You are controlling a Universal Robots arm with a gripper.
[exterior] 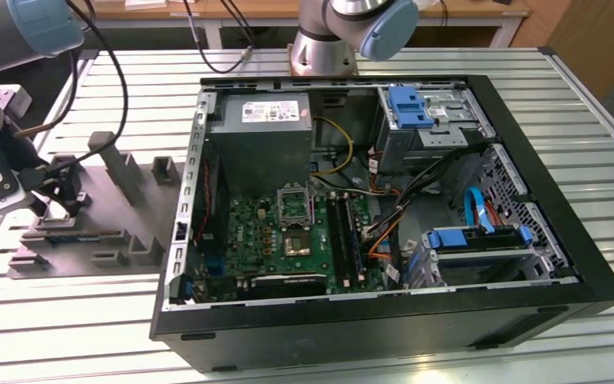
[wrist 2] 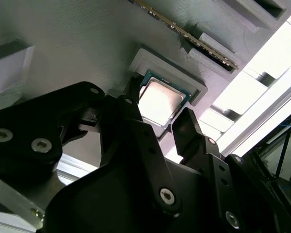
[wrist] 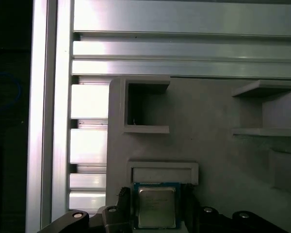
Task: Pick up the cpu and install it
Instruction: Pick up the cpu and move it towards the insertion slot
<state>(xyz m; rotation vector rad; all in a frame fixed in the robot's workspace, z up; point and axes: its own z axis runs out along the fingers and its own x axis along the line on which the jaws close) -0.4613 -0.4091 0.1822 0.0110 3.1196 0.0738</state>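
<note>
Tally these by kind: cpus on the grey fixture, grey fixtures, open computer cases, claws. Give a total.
cpu: 1
grey fixture: 1
open computer case: 1
claw: 1
Total: 4

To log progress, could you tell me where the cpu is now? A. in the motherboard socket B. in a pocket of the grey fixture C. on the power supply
B: in both wrist views the cpu lies in a pocket of the grey fixture, by the gripper.
</note>
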